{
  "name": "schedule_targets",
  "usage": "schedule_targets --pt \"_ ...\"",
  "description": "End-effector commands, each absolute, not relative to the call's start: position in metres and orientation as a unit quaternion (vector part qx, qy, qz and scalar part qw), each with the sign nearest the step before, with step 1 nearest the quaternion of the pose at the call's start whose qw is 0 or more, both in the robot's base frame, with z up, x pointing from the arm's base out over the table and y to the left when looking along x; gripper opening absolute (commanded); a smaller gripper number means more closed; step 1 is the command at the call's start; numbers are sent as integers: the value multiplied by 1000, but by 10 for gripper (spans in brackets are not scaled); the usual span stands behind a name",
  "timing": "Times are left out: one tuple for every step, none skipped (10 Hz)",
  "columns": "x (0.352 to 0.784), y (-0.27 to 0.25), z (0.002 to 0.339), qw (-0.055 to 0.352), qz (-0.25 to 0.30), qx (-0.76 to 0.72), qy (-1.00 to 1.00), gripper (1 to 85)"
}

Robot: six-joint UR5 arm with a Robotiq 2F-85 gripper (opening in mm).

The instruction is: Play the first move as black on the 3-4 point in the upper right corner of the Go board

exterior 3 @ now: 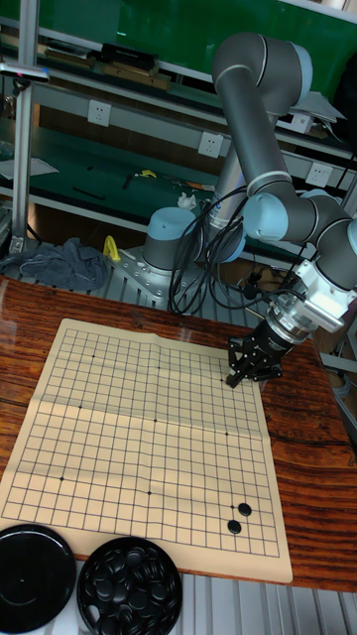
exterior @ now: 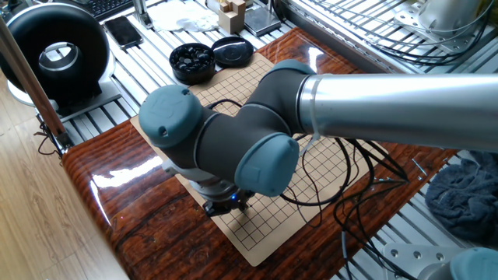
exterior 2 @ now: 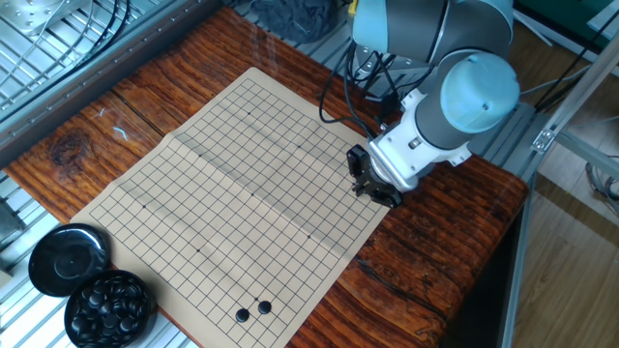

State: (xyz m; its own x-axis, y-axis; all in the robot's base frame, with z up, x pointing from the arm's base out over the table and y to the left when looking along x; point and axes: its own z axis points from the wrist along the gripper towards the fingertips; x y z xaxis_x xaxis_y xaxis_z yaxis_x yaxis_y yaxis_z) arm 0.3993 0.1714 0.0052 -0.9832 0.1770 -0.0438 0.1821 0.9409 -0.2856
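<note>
Gripper (exterior 3: 241,372) hangs low over the Go board (exterior 2: 164,208) at its edge nearest the arm's base, fingers close together though whether they pinch a stone cannot be told, while two black stones (exterior 2: 252,311) lie near the board's far corner beside the bowl of stones (exterior 2: 109,306).

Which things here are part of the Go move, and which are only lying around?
Part of the job:
- Go board
- two black stones near its edge
- bowl of black stones
- gripper, at the board's edge

Only lying around:
- bowl lid
- grey cloth
- phone
- black round device
- cables
</note>
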Motion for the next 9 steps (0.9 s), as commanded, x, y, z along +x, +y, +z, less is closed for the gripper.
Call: schedule_targets --pt "396 172 5 4 -150 84 985 80" --pt "395 166 6 4 -165 80 983 13" --pt "394 170 5 3 -157 82 984 13" --pt "394 172 4 2 -155 79 985 17" --pt "395 173 4 2 -150 79 985 20" --pt "395 174 3 1 -150 77 986 43" --pt "396 174 3 2 -149 73 986 63" --pt "396 172 2 1 -153 67 986 80" --pt "397 169 2 3 -158 63 985 90"
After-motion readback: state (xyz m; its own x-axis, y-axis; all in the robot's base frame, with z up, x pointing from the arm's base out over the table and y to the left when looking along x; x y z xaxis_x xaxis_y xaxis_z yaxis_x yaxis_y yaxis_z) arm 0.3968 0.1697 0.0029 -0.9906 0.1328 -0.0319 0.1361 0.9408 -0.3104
